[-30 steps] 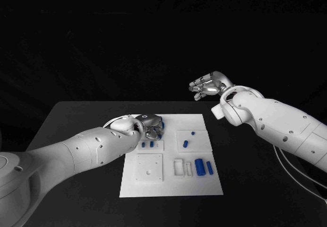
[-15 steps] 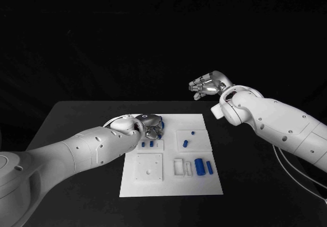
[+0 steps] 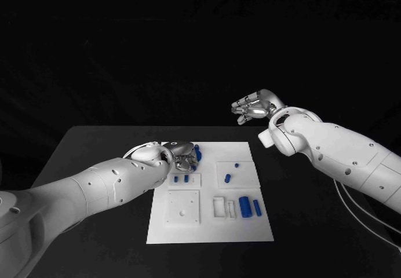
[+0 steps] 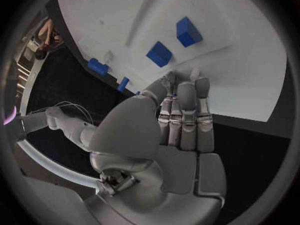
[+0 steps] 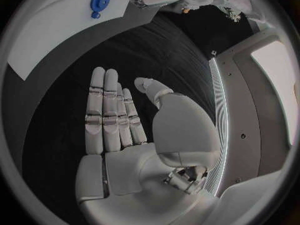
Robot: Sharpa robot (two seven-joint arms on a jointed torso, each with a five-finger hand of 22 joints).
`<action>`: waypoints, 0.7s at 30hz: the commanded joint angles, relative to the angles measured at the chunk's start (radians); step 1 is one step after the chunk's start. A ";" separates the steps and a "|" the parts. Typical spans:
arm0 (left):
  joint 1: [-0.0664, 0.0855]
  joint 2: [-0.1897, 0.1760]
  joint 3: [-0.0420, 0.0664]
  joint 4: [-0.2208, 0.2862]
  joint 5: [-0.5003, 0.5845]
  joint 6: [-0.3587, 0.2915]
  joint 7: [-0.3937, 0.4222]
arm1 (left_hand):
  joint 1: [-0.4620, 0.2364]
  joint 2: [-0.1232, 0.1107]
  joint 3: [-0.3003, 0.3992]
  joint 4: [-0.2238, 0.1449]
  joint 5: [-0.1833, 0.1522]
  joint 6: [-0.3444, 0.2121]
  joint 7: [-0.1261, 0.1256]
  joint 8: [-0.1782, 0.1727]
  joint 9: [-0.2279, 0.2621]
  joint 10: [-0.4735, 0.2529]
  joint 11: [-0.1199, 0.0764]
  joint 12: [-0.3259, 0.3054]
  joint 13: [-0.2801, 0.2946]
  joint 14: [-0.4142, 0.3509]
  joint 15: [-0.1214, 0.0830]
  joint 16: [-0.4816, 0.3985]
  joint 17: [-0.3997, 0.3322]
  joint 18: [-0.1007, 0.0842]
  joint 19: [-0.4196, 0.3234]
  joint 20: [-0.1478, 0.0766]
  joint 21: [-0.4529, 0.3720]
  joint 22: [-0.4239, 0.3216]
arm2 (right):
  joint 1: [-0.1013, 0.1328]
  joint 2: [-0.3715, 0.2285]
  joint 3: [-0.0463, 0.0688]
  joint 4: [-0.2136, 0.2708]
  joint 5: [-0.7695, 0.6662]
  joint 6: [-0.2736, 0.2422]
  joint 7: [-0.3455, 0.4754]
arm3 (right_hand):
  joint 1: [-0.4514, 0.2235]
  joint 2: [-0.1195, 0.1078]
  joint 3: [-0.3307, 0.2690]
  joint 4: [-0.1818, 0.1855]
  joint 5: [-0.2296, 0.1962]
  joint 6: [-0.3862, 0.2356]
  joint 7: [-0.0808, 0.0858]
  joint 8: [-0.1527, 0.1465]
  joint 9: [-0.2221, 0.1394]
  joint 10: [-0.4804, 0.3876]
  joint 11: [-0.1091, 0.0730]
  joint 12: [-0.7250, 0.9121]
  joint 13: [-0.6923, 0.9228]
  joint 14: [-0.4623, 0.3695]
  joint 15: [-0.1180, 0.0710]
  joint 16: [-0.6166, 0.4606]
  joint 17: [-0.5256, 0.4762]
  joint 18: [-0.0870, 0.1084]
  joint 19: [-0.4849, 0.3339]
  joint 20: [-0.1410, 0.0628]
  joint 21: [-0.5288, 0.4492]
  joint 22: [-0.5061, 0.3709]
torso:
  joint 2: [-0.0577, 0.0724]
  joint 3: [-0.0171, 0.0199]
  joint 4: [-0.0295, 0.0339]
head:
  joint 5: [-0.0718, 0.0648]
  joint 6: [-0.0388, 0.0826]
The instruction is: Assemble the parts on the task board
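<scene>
While the left hand (image 3: pixel 181 156) works low over the task board's (image 3: pixel 211 229) far-left corner, fingers curled by a blue part (image 3: pixel 197 153), grip unclear, the right hand (image 3: pixel 254 106) hangs released above the worktop (image 3: pixel 92 174). Next, prob.: seat that part w/ care.

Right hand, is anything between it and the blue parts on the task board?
Nothing visible does. The right hand hovers beyond the board's far edge, palm empty, with bare table between it and the task board. The left hand works the board's far-left corner.
</scene>
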 commanded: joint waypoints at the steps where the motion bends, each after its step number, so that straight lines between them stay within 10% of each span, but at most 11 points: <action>1: 0.003 -0.006 0.015 0.011 0.058 0.003 0.002 | -0.010 -0.003 -0.001 0.007 -0.004 -0.006 -0.001 0.001 0.000 -0.006 0.000 0.000 0.000 0.007 0.003 0.002 0.001 0.000 -0.001 0.002 -0.006 0.017 | 0.000 0.001 0.000 -0.001 -0.004 -0.002 0.012 | -0.007 0.001 0.005 -0.002 0.003 0.000 0.000 -0.001 0.000 0.000 0.000 -0.003 -0.001 -0.002 0.002 0.003 -0.001 0.007 -0.008 -0.001 0.007 -0.004 | 0.000 -0.0004 -0.0001 | 0.005 0.005; 9: 0.017 -0.048 0.058 0.054 0.144 0.008 0.000 | -0.004 -0.003 0.000 0.012 0.002 -0.007 0.000 0.001 0.000 -0.007 0.001 0.000 0.000 0.005 0.003 -0.001 0.000 0.002 0.004 0.002 -0.016 0.019 | 0.000 -0.002 0.000 -0.001 -0.013 -0.006 0.013 | -0.006 0.000 0.005 -0.003 0.003 0.000 -0.001 -0.001 0.000 0.001 -0.001 -0.003 -0.001 -0.003 0.003 0.002 -0.001 0.007 -0.009 -0.001 0.007 -0.005 | 0.000 -0.0009 0.0021 | 0.014 0.010; 21: 0.049 -0.128 0.067 0.118 0.163 0.031 -0.003 | -0.005 -0.004 0.004 0.013 0.010 -0.005 0.000 0.001 0.001 -0.005 0.001 0.000 0.000 0.004 0.002 -0.005 -0.001 0.002 0.002 0.002 -0.017 0.021 | 0.000 -0.010 0.000 0.001 -0.012 -0.012 0.012 | -0.006 0.000 0.004 -0.002 0.003 0.001 -0.001 -0.001 0.000 0.001 -0.001 -0.003 -0.001 -0.004 0.003 0.002 -0.001 0.006 -0.010 -0.001 0.007 -0.007 | 0.002 0.0018 0.0007 | 0.030 0.010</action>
